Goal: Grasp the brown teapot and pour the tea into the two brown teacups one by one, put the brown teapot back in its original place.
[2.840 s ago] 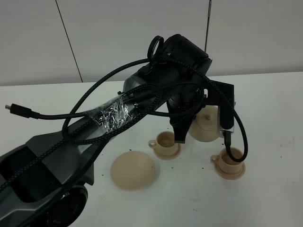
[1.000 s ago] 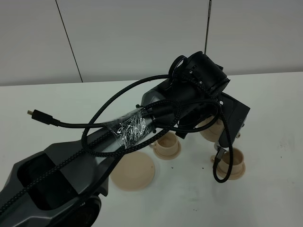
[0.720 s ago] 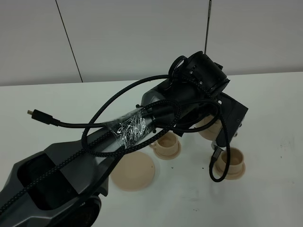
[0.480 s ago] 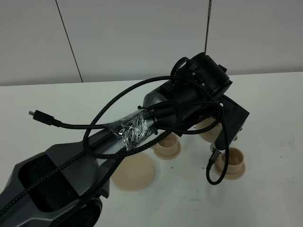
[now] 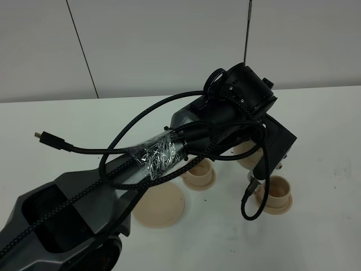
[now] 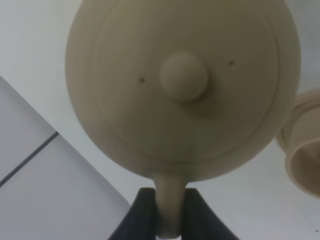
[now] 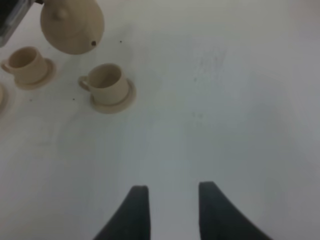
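The brown teapot [image 6: 182, 85] hangs in the air, its loop handle clamped between the fingers of my left gripper [image 6: 168, 202], which is shut on it. From the high camera the teapot [image 5: 247, 151] is mostly hidden behind the left wrist, between and above the two brown teacups. One teacup [image 5: 198, 171] stands on its small saucer to the left, the other teacup [image 5: 274, 193] to the right, just below the teapot. In the right wrist view the teapot [image 7: 72, 25] leans toward the nearer teacup [image 7: 107, 84]. The wide flat saucer [image 5: 159, 204], the original place, lies bare. My right gripper [image 7: 172, 202] is open over bare table.
The left arm [image 5: 158, 155] with its looped black cables stretches across the middle of the white table [image 5: 327, 226], covering part of the wide saucer. A grey panelled wall [image 5: 169, 45] stands behind. A few dark specks dot the table near the cups.
The left arm has carried the teapot a little to the right, still between the cups, and turned the wrist further. The right gripper has not moved.
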Robot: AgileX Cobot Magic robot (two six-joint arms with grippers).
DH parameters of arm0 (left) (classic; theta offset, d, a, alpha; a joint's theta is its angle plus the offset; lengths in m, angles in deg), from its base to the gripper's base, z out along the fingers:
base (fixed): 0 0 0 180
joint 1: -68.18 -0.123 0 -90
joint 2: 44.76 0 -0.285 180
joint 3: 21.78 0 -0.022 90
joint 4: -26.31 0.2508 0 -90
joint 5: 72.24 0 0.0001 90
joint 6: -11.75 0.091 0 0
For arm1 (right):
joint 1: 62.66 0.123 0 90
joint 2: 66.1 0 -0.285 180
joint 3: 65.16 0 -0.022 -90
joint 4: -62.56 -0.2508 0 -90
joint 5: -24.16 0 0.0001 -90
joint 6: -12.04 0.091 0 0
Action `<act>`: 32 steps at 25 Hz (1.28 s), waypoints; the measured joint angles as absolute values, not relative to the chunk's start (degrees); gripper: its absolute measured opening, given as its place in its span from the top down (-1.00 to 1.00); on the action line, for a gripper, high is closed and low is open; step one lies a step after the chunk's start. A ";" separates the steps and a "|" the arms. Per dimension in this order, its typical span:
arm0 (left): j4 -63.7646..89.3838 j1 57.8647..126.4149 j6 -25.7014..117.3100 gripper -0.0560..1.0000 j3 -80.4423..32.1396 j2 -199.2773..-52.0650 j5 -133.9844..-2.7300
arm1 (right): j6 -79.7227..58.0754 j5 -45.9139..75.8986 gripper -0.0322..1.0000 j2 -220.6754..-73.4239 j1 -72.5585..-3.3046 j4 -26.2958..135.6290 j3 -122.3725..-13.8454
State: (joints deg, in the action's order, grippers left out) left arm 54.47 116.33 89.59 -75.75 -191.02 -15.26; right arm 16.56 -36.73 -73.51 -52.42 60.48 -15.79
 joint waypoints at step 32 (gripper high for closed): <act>55.58 116.33 92.57 0.57 -75.75 -191.13 -18.06 | 16.56 -36.73 0.47 -73.51 -52.42 60.48 -15.79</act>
